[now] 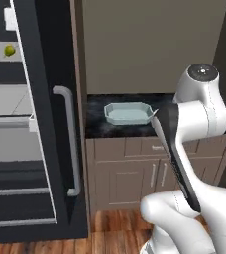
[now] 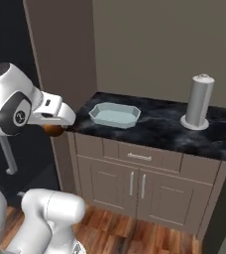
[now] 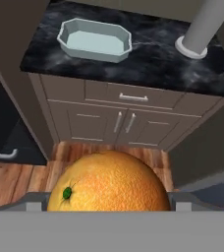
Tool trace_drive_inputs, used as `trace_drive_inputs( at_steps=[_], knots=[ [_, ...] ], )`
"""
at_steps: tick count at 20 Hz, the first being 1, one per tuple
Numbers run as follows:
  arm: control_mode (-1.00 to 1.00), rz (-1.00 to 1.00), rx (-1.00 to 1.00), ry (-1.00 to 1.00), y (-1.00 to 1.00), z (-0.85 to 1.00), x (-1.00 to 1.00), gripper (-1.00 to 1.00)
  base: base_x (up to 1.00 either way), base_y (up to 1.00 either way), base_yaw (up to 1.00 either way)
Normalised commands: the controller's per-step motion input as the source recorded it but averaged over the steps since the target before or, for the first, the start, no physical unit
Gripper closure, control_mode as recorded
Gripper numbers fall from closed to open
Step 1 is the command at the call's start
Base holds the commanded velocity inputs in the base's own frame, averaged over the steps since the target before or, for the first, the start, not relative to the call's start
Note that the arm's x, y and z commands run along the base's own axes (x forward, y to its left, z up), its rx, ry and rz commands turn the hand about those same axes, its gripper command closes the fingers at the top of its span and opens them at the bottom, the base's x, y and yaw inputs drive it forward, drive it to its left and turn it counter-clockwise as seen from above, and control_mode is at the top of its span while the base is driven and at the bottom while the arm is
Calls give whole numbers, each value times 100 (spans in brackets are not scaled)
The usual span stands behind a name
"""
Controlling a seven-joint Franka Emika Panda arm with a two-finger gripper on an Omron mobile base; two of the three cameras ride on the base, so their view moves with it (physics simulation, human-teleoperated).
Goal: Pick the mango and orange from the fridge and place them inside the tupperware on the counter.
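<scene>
Orange [image 3: 109,182] clamped in the gripper [image 2: 54,130] out over the wood floor, tupperware [image 3: 95,39] on the counter [image 3: 148,59] up at eleven o'clock, mango [image 1: 9,50] on a fridge [image 1: 40,124] shelf.

I can read no text, label, brand or number on anything here from my remote station.

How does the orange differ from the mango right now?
The round deep-orange orange sits clamped in the end effector, out beside the black speckled counter; the small yellow-green mango rests on a light grey shelf in the black fridge. Both are small rounded fruits outside the pale blue tupperware.
</scene>
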Motion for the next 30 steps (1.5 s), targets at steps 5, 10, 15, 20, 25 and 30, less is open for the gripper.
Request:
trace_drive_inputs(
  at_steps=[5,10,15,20,25,30],
  knots=[
    [100,0,0,0,0,0,0,100,72,-53,29],
    [100,0,0,0,0,0,0,100,50,-57,6],
    [100,0,0,0,0,0,0,100,60,-32,0],
    [100,0,0,0,0,0,0,100,78,-4,0],
    [100,0,0,0,0,0,0,100,64,0,0],
    [-100,0,1,8,-1,-37,22,100,8,0,0]
  ],
)
